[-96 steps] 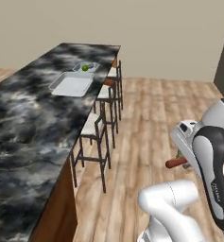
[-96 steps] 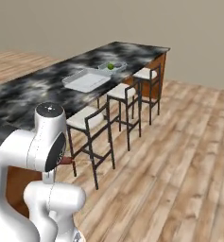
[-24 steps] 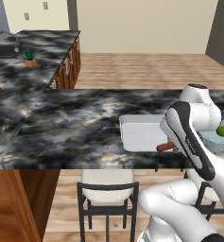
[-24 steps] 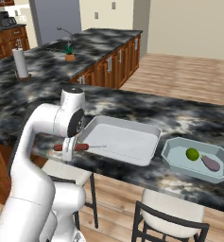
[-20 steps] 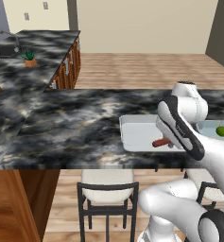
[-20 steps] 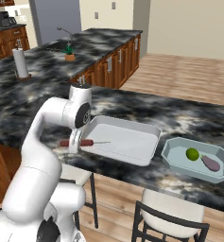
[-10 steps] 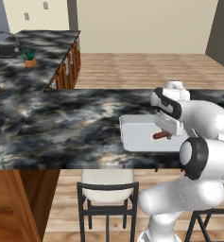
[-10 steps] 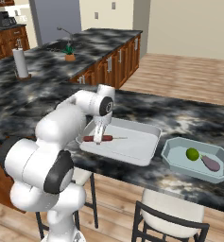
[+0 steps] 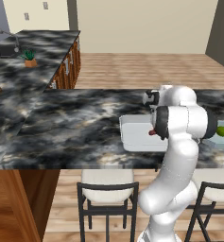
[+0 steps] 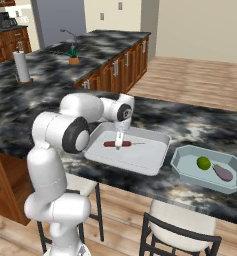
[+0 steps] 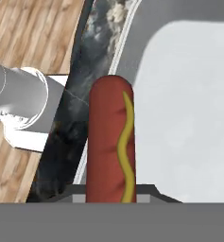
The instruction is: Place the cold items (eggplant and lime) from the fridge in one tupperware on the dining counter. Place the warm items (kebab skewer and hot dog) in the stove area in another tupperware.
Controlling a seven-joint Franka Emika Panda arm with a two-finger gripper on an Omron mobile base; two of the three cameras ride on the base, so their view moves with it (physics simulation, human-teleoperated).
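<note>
Over the near tupperware (image 10: 140,159) on the dining counter (image 10: 190,125) the gripper (image 10: 119,145) reaches down, pinching the hot dog (image 10: 111,144). In the right base view the hot dog's long axis runs along the tupperware's length, parallel to the counter's near edge, low over the tray's left half; contact with the floor cannot be told. A thin skewer (image 10: 137,143) extends from beside the hot dog toward the tray's right end. In the hand view the hot dog (image 11: 111,142) stands lengthwise up the picture, mustard stripe (image 11: 126,146) facing the camera, over the tupperware's rim (image 11: 127,42). Right of that tupperware, apart from it, a second tupperware (image 10: 182,165) holds the lime (image 10: 203,163) and the eggplant (image 10: 222,172), side by side. Stools (image 10: 177,235) stand below the counter edge.
</note>
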